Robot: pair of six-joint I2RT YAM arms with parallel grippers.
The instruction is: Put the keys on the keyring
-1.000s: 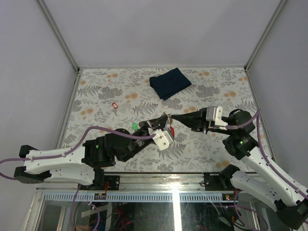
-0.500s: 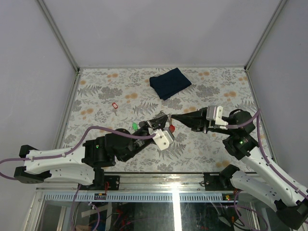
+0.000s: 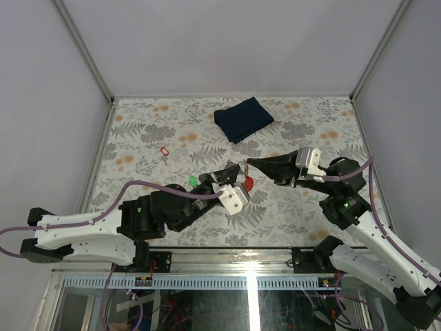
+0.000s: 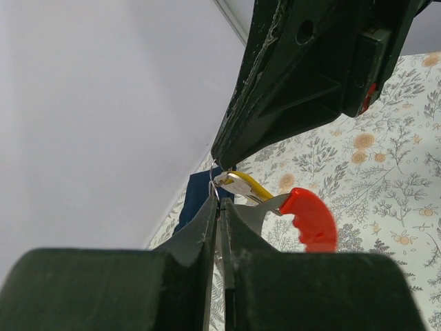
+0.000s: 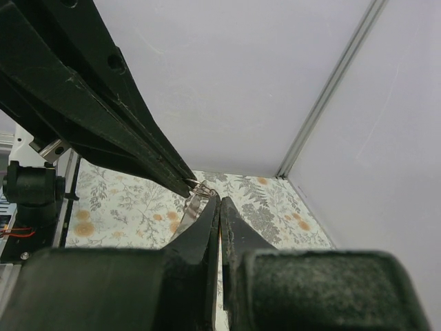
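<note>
Green-headed key [image 3: 193, 180] lies untouched on the desk [image 3: 310, 117], at eight o'clock from my left fingers [image 4: 212, 217], which pinch the keyring [image 4: 211, 181], red-headed key [image 4: 306, 217] dangling. Beyond, my right fingers [image 5: 211, 221] meet them, closed tight at the yellow key [image 4: 238, 185]; threading looks begun, not finished.

Cloth [image 3: 242, 118] behind keyring [image 3: 247, 183]; key [image 3: 193, 181] left of keyring.

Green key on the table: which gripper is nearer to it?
Left. The left gripper, shut on the keyring, reaches past the green key, which lies beside its wrist. The right gripper meets it tip to tip from the opposite side, farther from the key.
</note>
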